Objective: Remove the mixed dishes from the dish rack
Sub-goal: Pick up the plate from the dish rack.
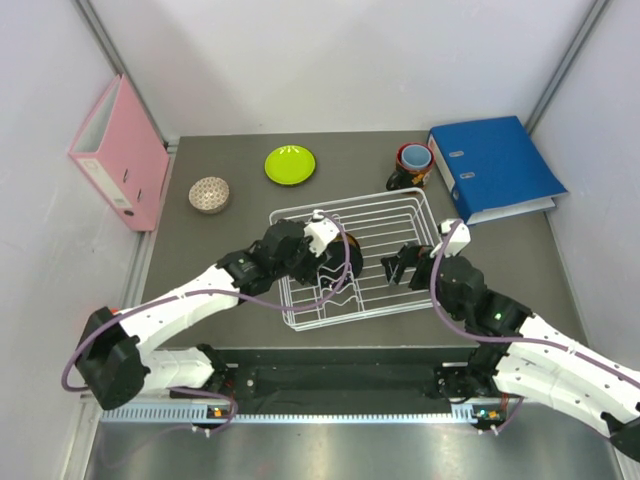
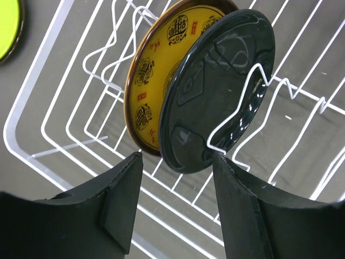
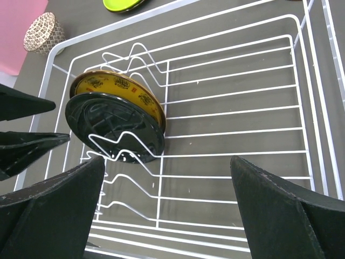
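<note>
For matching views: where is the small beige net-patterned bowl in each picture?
Top external: small beige net-patterned bowl on the table, left of the far-left corner of the dish rack.
Left wrist: not in it.
Right wrist: the bowl at top left, outside the rack.
Shared landmark: the white wire rack.

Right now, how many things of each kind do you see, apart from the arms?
Plates: 3, the yellow plate, the black plate and the green plate
Bowl: 1, the beige bowl
Mug: 1
Binders: 2, the pink binder and the blue binder
Rack: 1
Total: 8
</note>
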You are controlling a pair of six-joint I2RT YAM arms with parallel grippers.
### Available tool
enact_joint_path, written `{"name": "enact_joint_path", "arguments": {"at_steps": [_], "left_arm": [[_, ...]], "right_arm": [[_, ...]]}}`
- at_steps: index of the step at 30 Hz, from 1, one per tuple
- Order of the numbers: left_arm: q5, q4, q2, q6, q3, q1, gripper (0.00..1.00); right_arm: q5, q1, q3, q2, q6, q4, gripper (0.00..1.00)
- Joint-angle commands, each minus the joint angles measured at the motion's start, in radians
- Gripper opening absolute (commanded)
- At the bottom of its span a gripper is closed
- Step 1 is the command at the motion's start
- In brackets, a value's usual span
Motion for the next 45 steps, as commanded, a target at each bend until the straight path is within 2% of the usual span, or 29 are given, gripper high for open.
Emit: {"name": "enact_joint_path", "arguments": {"at_steps": [1, 7, 11, 14, 18, 24, 25, 28, 33, 35, 38, 41, 43, 45], "left_arm": [[0.016, 0.108, 0.026, 0.025, 0.038, 0.0, 0.6], [0.024, 0.146, 0.076, 0.037, 0.025, 0.003, 0.59], [0.038, 0.16, 0.094, 0.038, 0.018, 0.006, 0.55], [0.036, 0.167, 0.1, 0.041, 0.012, 0.007, 0.49], [0.024, 0.164, 0.097, 0.048, 0.012, 0.008, 0.29], [0.016, 0.149, 0.073, 0.066, 0.021, 0.011, 0.16], [0.019, 0.144, 0.071, 0.069, 0.023, 0.011, 0.09], [0.025, 0.135, 0.065, 0.077, 0.031, 0.011, 0.0], [0.031, 0.129, 0.069, 0.074, 0.035, 0.009, 0.01], [0.028, 0.132, 0.076, 0.069, 0.035, 0.009, 0.07], [0.035, 0.129, 0.092, 0.06, 0.037, 0.011, 0.11], [0.035, 0.129, 0.114, 0.048, 0.038, 0.011, 0.19], [0.03, 0.129, 0.126, 0.04, 0.038, 0.011, 0.34], [0.022, 0.124, 0.135, 0.035, 0.04, 0.011, 0.42]], "right_arm": [[-0.006, -0.003, -0.011, -0.018, 0.01, 0.029, 1.0], [-0.006, -0.003, -0.014, -0.018, 0.015, 0.026, 1.0], [-0.006, -0.003, -0.011, -0.017, 0.015, 0.022, 1.0], [-0.005, -0.003, -0.012, -0.018, 0.015, 0.022, 1.0], [-0.006, -0.003, -0.015, -0.015, 0.016, 0.022, 1.0], [-0.012, -0.003, -0.015, -0.008, 0.018, 0.028, 1.0], [-0.012, -0.003, -0.015, -0.008, 0.019, 0.029, 1.0], [-0.014, -0.003, -0.015, -0.005, 0.02, 0.032, 1.0], [-0.014, -0.003, -0.017, -0.006, 0.02, 0.031, 1.0], [-0.015, -0.003, -0.017, -0.012, 0.021, 0.029, 1.0], [-0.014, -0.003, -0.022, -0.018, 0.021, 0.026, 1.0], [-0.014, -0.003, -0.028, -0.025, 0.026, 0.026, 1.0], [-0.012, -0.003, -0.031, -0.026, 0.026, 0.025, 1.0], [-0.014, -0.003, -0.034, -0.029, 0.026, 0.025, 1.0]]}}
